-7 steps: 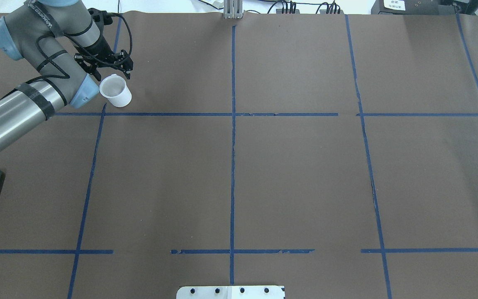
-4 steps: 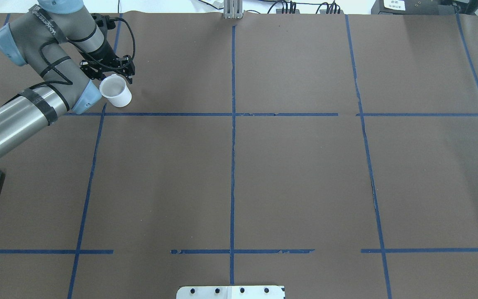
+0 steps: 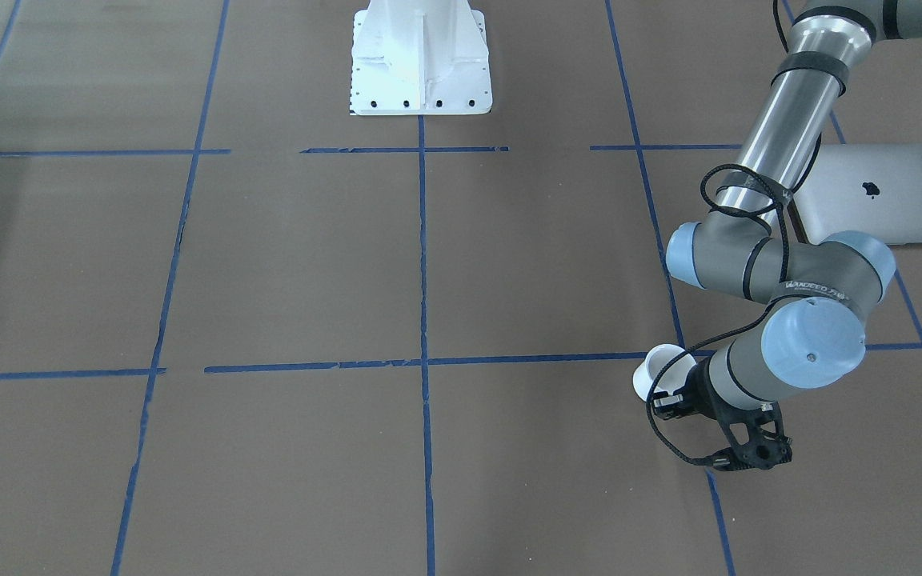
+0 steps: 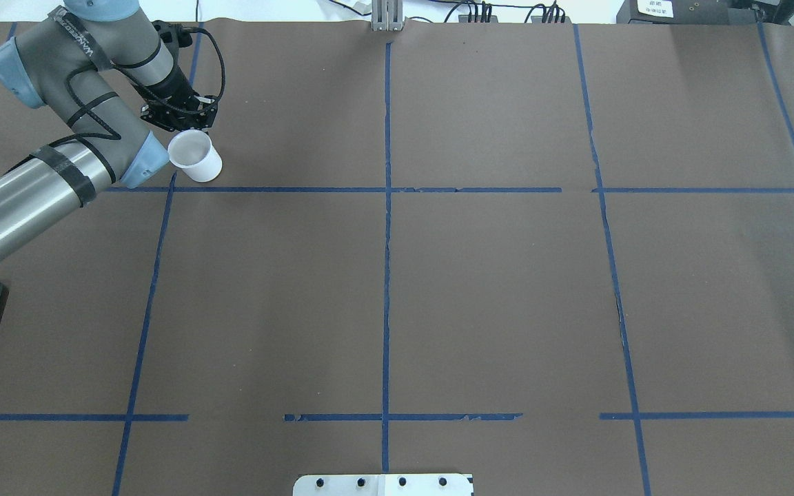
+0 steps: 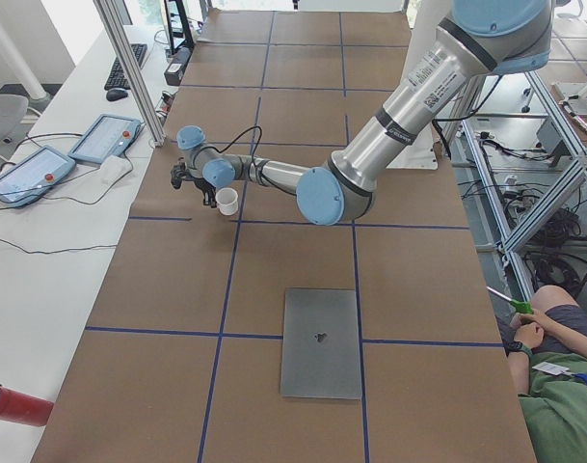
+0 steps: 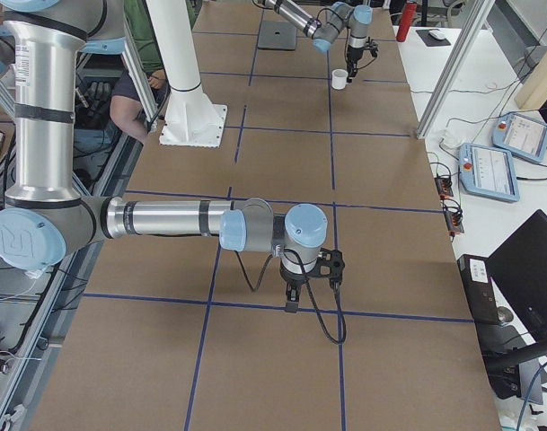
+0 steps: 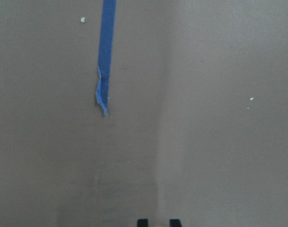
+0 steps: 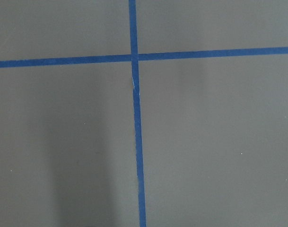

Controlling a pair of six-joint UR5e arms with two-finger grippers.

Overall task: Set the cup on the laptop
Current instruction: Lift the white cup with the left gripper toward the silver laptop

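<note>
Table [image 4: 493, 275] covered in brown paper, blue tape lines [image 4: 386, 275] marking grid. Silver laptop [image 5: 321, 342] flat on it, lid shut, near left edge. White base plate [image 3: 421, 64] at near middle edge. White cup [image 4: 195, 157] far left (resting or lifted clear: cannot tell).
</note>
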